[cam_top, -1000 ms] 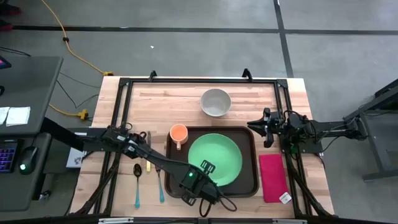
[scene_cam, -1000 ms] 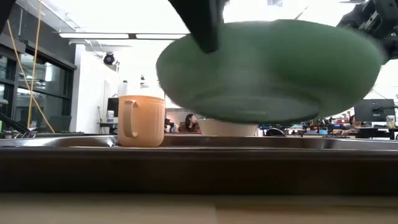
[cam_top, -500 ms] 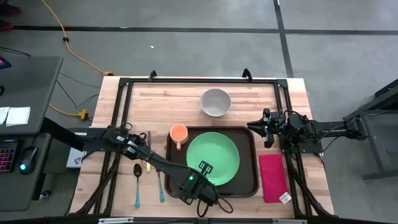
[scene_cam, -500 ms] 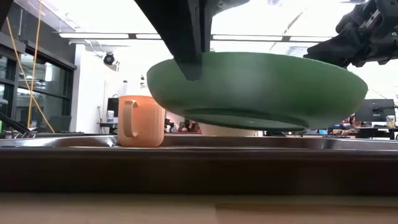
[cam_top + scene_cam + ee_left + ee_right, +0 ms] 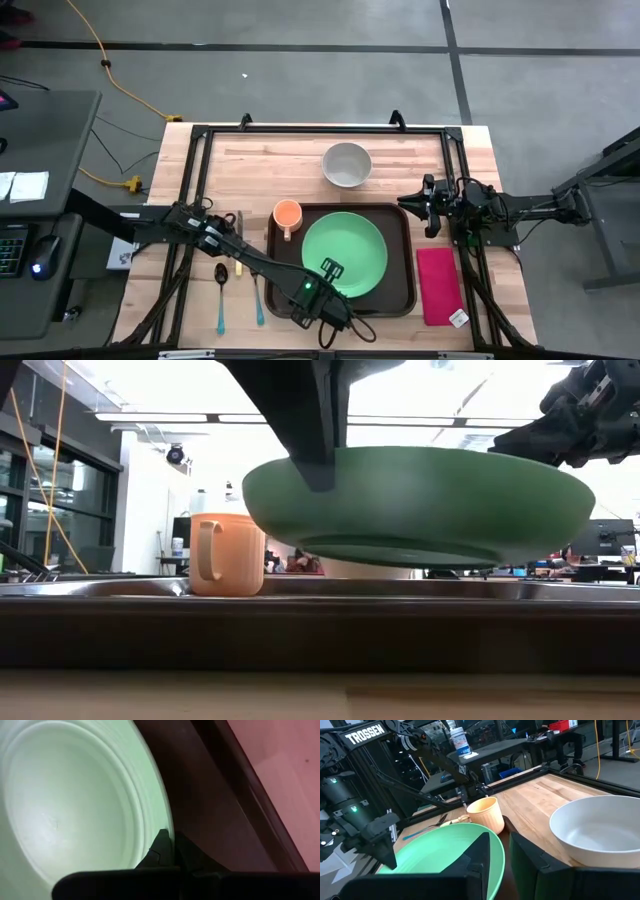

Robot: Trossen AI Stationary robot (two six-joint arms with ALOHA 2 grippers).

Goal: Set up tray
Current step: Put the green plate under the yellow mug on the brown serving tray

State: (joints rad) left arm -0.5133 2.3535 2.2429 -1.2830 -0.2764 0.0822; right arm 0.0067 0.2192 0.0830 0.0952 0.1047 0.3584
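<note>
High view: left fingers (image 5: 333, 268) pinching green plate (image 5: 345, 254) (above tray (image 5: 398, 290))

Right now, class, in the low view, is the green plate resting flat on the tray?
No: the green plate hangs clear above the tray, gripped at its rim by the left hand.

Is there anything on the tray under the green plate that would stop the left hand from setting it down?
Nothing visible. The left hand holds the green plate by its rim above the tray; the orange cup stands at the tray's corner, beside the plate.
</note>
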